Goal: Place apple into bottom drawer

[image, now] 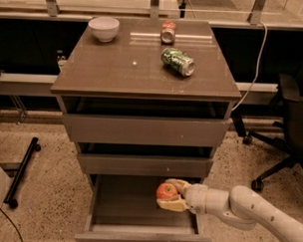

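Below the worktop's (118,67) front edge, the gripper (171,195) clasps the apple (165,191) over the open drawer (123,204); released high, it could bounce out.

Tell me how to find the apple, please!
Find the grey-brown cabinet, then its open bottom drawer. Over it the gripper, reaching from the right, holds the apple. It is round and red; the bowl and green can sit up top.
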Available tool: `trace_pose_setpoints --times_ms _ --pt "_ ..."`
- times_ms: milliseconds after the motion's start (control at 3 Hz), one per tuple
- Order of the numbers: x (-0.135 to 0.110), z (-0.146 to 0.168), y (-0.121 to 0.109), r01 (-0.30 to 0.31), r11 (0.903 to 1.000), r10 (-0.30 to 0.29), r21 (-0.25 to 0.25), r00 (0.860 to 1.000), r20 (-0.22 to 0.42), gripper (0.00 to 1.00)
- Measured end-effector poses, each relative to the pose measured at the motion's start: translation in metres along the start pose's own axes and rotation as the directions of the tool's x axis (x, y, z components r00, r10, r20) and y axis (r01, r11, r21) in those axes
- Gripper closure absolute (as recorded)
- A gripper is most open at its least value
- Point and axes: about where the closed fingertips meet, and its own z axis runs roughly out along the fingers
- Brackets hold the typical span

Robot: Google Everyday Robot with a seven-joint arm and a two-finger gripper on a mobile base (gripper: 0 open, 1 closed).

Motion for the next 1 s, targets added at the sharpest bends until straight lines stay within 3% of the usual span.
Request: trace_pose_setpoints --times_ms 333,667,1000 --pt "0.044 -0.009 -0.021 -0.098 0.9952 0.098 0.006 0.995 -0.002 1.00" --pt "0.089 -0.019 -0.045 -0.209 0.9765 0.211 0.052 0.977 -0.018 1.00" --pt "0.098 -0.021 -0.050 -0.227 0.9718 0.229 0.063 0.973 -0.022 1.00"
